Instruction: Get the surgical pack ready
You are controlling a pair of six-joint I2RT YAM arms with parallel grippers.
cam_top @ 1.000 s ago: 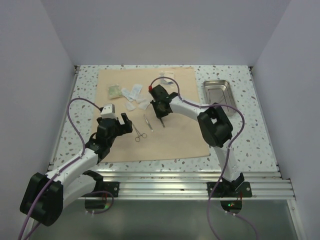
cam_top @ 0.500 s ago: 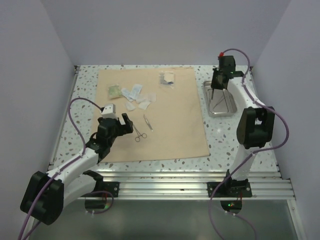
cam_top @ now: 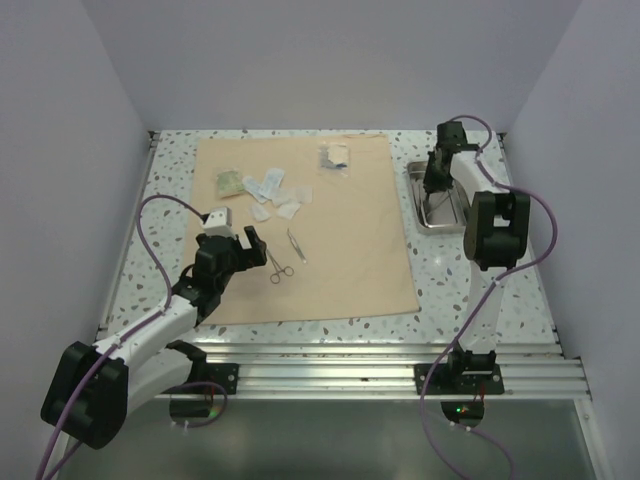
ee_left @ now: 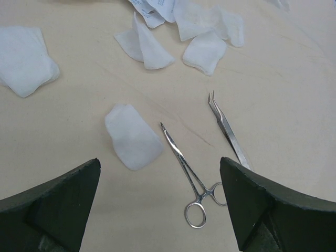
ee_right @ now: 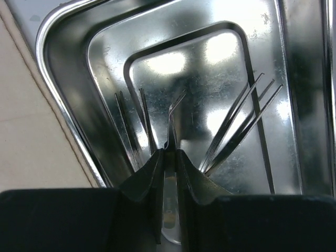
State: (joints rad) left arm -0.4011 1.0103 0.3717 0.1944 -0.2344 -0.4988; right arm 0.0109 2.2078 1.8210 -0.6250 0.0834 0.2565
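Observation:
The tan wrap sheet (cam_top: 350, 240) covers the middle of the table. The steel tray (cam_top: 443, 222) stands off its right edge. My right gripper (cam_top: 432, 190) hangs low inside the tray (ee_right: 58, 89), shut on thin bent-tip tweezers (ee_right: 172, 123). Another pair of tweezers (ee_right: 239, 128) lies in the tray beside it. My left gripper (cam_top: 240, 245) hovers open over the sheet, left of a ring-handled clamp (cam_top: 280, 268) and pointed tweezers (cam_top: 296, 243). In the left wrist view, the clamp (ee_left: 191, 173) lies between the open fingers (ee_left: 262, 205), with the tweezers (ee_left: 228, 134) and a gauze pad (ee_left: 131, 136) close by.
White gauze packets (cam_top: 272, 190) lie scattered at the back left of the sheet, with a greenish packet (cam_top: 229, 182) and another packet (cam_top: 335, 157) at the far edge. White walls close in three sides. A metal rail (cam_top: 330, 365) runs along the near edge.
My right arm swung from the middle of the sheet over to the tray with the tweezers in its jaws, then came down into the tray. The left arm stayed still.

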